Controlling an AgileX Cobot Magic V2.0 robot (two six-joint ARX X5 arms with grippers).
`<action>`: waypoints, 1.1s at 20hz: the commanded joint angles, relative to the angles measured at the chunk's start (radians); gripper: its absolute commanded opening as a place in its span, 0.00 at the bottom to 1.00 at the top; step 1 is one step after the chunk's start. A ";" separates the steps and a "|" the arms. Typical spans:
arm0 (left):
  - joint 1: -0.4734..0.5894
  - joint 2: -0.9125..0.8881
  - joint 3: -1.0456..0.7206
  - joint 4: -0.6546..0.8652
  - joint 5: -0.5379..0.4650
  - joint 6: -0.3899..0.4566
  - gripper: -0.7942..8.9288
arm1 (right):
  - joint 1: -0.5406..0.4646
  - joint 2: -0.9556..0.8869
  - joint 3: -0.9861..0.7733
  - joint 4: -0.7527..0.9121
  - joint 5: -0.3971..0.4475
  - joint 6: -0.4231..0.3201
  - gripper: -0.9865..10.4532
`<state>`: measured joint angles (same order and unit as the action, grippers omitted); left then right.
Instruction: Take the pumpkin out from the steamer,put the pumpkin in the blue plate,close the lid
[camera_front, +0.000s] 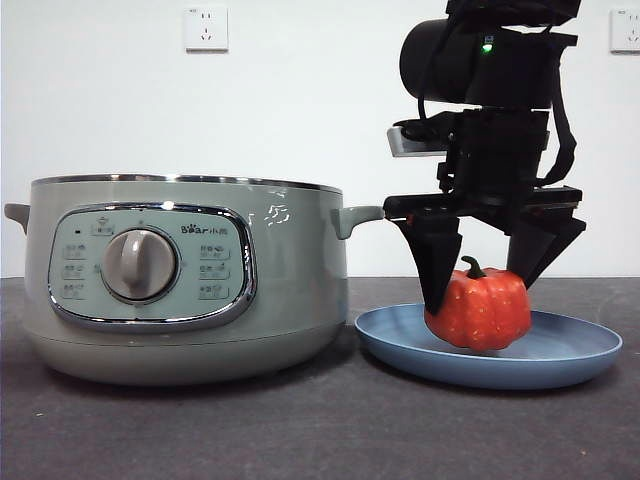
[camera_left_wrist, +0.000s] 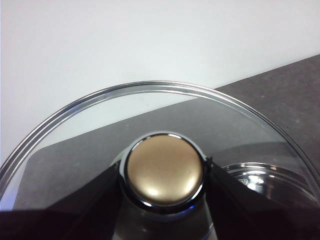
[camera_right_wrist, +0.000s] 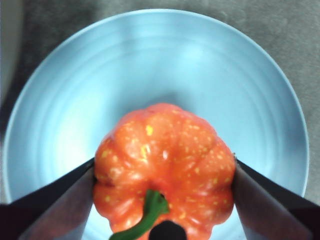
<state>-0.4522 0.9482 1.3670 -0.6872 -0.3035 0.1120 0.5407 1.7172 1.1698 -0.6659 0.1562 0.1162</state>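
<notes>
Nearest the low front camera, the large round sage-green steamer (camera_front: 185, 280) with its chrome-framed panel and grey dial is seen standing on the dark table (camera_front: 320, 430), its top uncovered. Just beside it, the shallow matte blue plate (camera_front: 560, 365) is laid, and the small ribbed orange-red pumpkin (camera_front: 478, 308) with a curved green stem is set on that plate, toward the steamer's side of its middle.

The pumpkin is flanked by the two black jaws of the right gripper (camera_front: 480, 275). In the right wrist view the jaws are pressed against both sides of the pumpkin (camera_right_wrist: 165, 170), so it is judged to be gripped, not yet let go, while resting on or just above the plate (camera_right_wrist: 155, 65).

The round glass lid (camera_left_wrist: 150, 107) with a steel rim is held clear of the pot by the left gripper (camera_left_wrist: 162, 172), whose jaws are closed on either side of the knob (camera_left_wrist: 164, 170); the knob looks gold-toned here.

The first two steps are therefore judged nearly complete: only the release is left. The lid is yet to be placed on the steamer.

Further back, a white wall (camera_front: 300, 100) with two sockets (camera_front: 205, 28) is visible. The right arm, standing close by the pot's side handle (camera_front: 355, 215), is judged the only thing likely to obstruct the lid's path.
</notes>
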 joint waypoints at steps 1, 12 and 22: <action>0.000 -0.012 0.017 0.045 -0.006 -0.004 0.07 | -0.018 0.024 -0.008 -0.011 -0.026 -0.003 0.34; 0.000 -0.012 0.017 0.017 0.012 -0.004 0.07 | -0.036 -0.016 -0.008 -0.032 -0.074 -0.002 0.58; -0.002 0.137 -0.002 -0.019 0.221 -0.060 0.07 | -0.043 -0.475 -0.007 -0.008 -0.072 0.007 0.58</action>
<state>-0.4526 1.0973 1.3613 -0.7525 -0.0807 0.0677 0.4976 1.2472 1.1683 -0.6796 0.0814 0.1165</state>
